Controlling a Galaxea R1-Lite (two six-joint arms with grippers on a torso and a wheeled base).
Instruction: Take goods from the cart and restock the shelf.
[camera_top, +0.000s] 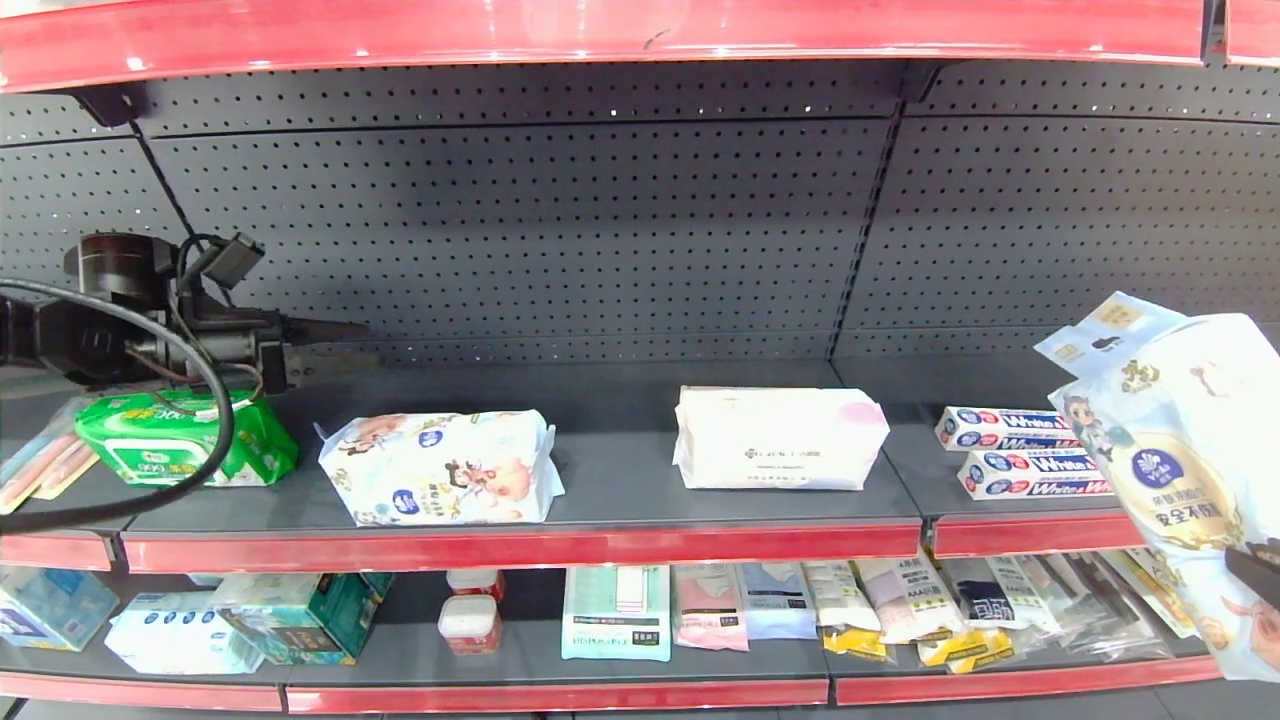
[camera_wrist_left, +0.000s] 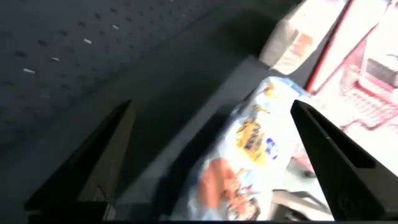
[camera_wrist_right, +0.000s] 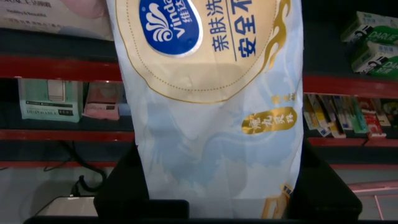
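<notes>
My left gripper hovers open over the upper shelf, above and just left of a cartoon-printed wipes pack. The left wrist view has that pack lying below the spread fingers, which hold nothing. At the far right, in front of the shelf, my right gripper is shut on the lower end of a tall white and pale-blue tissue pack. In the right wrist view the pack stands up from between the gripper and hides much of the shelving behind it.
The upper shelf also carries a green wipes pack at the left, a white pack in the middle and two toothpaste boxes at the right. Bare shelf lies between the packs. The lower shelf holds several boxes and sachets.
</notes>
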